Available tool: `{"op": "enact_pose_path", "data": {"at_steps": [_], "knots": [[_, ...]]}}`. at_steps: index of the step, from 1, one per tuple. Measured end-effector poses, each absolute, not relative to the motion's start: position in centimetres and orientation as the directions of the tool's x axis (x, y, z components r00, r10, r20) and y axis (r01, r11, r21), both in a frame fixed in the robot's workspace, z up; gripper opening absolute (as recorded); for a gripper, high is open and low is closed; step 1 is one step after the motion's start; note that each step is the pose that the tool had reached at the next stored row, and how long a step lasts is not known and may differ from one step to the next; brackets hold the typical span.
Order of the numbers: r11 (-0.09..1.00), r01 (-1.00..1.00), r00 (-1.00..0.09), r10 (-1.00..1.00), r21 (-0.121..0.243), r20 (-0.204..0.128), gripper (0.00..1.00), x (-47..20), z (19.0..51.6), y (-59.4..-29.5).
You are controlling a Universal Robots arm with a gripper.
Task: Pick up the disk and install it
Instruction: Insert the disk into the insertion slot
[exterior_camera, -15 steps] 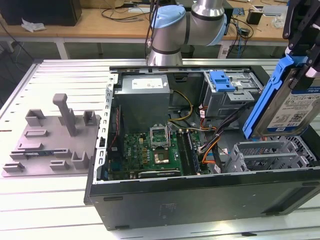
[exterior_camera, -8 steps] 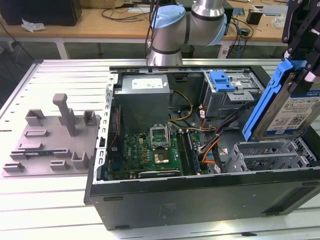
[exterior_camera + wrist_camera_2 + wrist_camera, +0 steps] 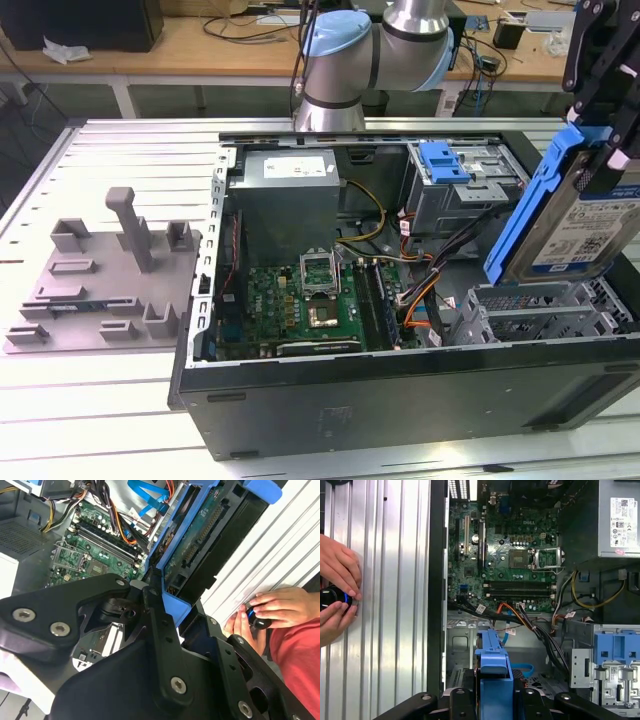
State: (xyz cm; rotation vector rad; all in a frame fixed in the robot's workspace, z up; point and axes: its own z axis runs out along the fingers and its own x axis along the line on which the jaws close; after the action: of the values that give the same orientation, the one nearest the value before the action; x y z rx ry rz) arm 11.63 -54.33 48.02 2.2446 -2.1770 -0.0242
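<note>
1. Where the slatted table (image 3: 395, 605) runs outside the wall of the case (image 3: 437, 580), a person's hands (image 3: 337, 587) hold a black knob (image 3: 327, 599) in both wrist views.
2. Next comes the open case (image 3: 400, 395), its dark wall toward the exterior view.
3. Just behind this wall, at the exterior view's right, stands a grey drive cage (image 3: 530, 312).
4. Just above the cage hangs the disk (image 3: 590, 225), tilted, its blue carrier (image 3: 530, 205) toward the exterior view's left.
5. The gripper (image 3: 603, 145) is clamped on the upper part of the disk; in the first wrist view its black fingers (image 3: 535, 704) sit on both sides of the carrier.
6. Deeper in the case lies the green motherboard (image 3: 300, 300), with cables (image 3: 420, 290) between it and the cage.
7. Behind these sit a grey power supply (image 3: 290, 190) and a blue latch (image 3: 445, 160).
8. Beside the case, at the exterior view's left, a grey fixture (image 3: 110, 270) lies on the table.
9. Farthest stands the arm (image 3: 370, 50), before a wooden bench (image 3: 200, 45).
</note>
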Motion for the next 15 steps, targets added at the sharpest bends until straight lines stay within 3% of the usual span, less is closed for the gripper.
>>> {"op": "enact_pose_path", "data": {"at_steps": [15], "knots": [[-0.031,-0.999,0.031,-1.000,0.021,-0.001,0.36,11.63,47.25,-54.38]]}}
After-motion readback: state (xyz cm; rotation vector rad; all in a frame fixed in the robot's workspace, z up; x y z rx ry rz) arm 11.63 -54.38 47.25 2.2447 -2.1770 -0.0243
